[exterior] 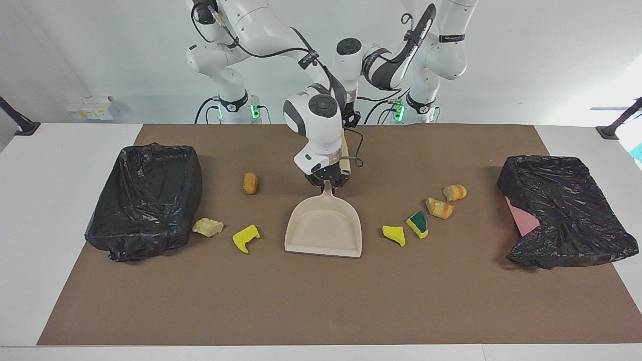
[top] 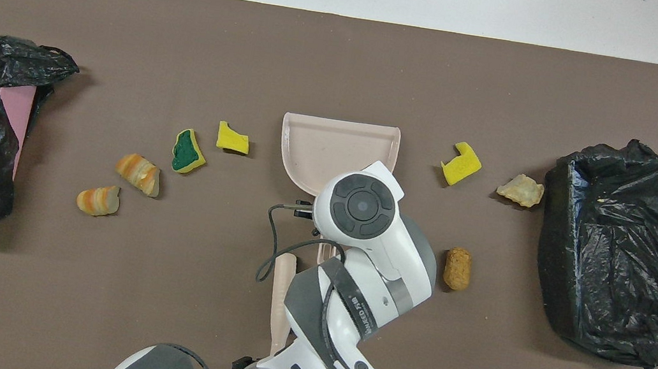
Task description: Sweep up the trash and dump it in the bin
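Nothing's swept yet: your right gripper (exterior: 328,183) has its fingers clenched on the smooth beige plastic dustpan (exterior: 323,228) handle, left gripper fingers, hidden, shut on the brush (top: 281,303), and all 7 spongy, crumbly trash scraps (exterior: 419,223) lie on the bench either side, both crinkly black-lined bins (exterior: 145,198) unfed.
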Motion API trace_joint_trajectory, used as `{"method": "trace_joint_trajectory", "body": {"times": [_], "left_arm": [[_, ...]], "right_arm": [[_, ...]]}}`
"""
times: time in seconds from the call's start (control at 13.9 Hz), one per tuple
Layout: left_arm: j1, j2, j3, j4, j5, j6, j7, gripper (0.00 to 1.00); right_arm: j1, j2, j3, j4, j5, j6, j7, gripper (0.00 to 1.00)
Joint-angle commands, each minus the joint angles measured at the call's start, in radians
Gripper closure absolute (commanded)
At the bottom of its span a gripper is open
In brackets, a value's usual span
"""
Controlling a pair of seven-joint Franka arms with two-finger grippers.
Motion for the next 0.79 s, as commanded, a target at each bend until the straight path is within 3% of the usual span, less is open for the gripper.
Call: {"method": "trace_joint_trajectory", "body": {"times": [0.0,0.07,0.43,0.65,0.72], "left_arm": [[0.007,-0.006,-0.006,-0.013,0.013,0.01,0.05,0.7],[0.008,-0.001,-0.006,-0.016,0.013,0.013,0.108,0.61],[0.007,0.039,-0.006,-0.016,0.013,0.046,0.112,0.61],[0.008,0.042,-0.004,-0.016,0.013,0.048,0.112,0.62],[0.01,0.04,-0.004,-0.015,0.013,0.047,0.112,0.67]], "right_arm": [[-0.071,-0.036,0.008,0.05,0.02,-0.121,-0.177,1.0],[-0.087,-0.039,0.008,0.059,0.02,-0.155,-0.259,1.0],[-0.172,-0.034,0.008,0.059,0.023,-0.214,-0.865,1.0],[-0.19,-0.031,0.008,0.059,0.021,-0.217,-0.965,1.0],[-0.192,-0.03,0.006,0.059,0.02,-0.214,-1.008,1.0]]}}
